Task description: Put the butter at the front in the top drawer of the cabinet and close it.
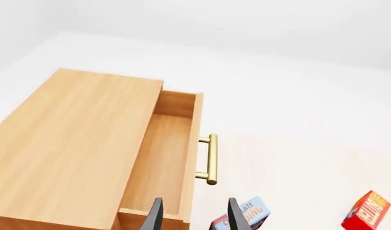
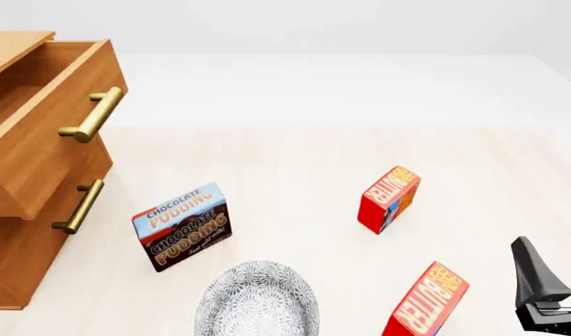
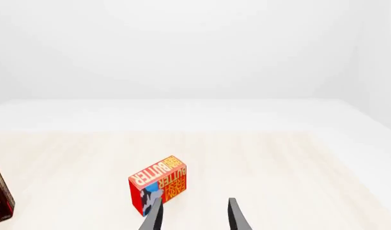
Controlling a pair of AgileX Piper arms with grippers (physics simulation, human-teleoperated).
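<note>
Two look-alike butter boxes stand on the table. The butter at the front (image 2: 425, 302) is nearest the table's front edge, just left of my right gripper (image 2: 556, 264), which is open and empty. The other butter box (image 2: 390, 198) stands further back; it also shows in the right wrist view (image 3: 158, 184), ahead of the open gripper (image 3: 194, 218). The cabinet (image 2: 24, 238) stands at the left with its top drawer (image 2: 57, 133) pulled open and empty. In the left wrist view my left gripper (image 1: 194, 216) is open over the drawer's (image 1: 160, 163) near corner.
A brown-and-blue chocolate pudding box (image 2: 181, 225) stands in front of the cabinet. A patterned grey bowl (image 2: 257, 302) sits at the front centre. The lower drawer's brass handle (image 2: 78, 206) shows below the top drawer's handle (image 2: 92, 115). A butter box (image 1: 367, 210) shows in the left wrist view.
</note>
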